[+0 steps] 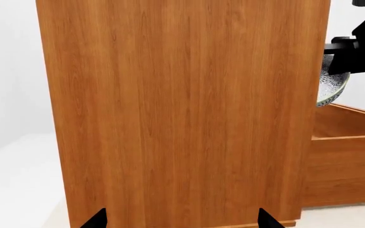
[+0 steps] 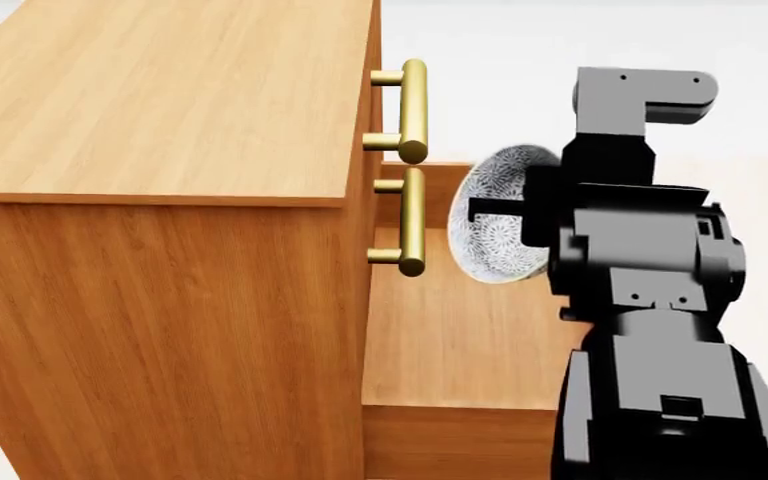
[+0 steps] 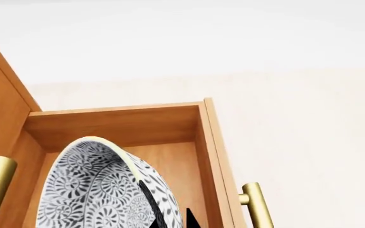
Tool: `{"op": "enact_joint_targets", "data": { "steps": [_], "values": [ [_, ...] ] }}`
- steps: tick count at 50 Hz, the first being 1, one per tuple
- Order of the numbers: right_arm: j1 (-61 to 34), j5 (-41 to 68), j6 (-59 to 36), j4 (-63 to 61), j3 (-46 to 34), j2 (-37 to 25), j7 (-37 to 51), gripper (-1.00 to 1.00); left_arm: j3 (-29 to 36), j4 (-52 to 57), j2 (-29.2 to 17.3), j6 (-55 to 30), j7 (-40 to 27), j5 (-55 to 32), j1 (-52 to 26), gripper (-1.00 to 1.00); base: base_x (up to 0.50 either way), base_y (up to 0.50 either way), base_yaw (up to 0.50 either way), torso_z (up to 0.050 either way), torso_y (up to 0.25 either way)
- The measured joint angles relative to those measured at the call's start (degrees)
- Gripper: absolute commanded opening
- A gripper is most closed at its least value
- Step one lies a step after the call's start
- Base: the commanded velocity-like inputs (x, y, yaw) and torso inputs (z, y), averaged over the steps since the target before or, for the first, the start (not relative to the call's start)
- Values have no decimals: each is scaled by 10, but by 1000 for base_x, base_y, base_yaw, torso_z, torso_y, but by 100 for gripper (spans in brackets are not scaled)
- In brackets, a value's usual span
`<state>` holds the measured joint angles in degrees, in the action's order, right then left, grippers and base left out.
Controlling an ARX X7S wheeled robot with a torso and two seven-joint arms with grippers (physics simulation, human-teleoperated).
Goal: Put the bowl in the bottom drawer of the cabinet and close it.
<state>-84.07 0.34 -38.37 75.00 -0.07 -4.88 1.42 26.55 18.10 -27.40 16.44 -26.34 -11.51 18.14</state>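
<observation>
Currently, at centre frame in your head view, the right gripper (image 2: 534, 215) is clamped on the rim of the bowl (image 2: 498, 215), tipped on edge with its patterned inside facing you. It hangs above the bottom drawer (image 2: 464, 340), pulled out at lower centre, so letting go should drop it inside. The cabinet (image 2: 157, 200) fills the left half. Your left gripper (image 1: 181, 219) faces the cabinet's plain side at the lower edge of the left wrist view, fingertips spread apart, holding nothing; presumably parked clear of the drawer.
</observation>
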Motion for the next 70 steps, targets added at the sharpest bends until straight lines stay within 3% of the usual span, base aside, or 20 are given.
{"op": "enact_joint_targets", "data": {
  "steps": [70],
  "values": [
    [27,-1,-60,0,33,1,-62,-100,4,-1,-3,3,-6,-1,-2,100,0,0,0,0,0]
  ]
}}
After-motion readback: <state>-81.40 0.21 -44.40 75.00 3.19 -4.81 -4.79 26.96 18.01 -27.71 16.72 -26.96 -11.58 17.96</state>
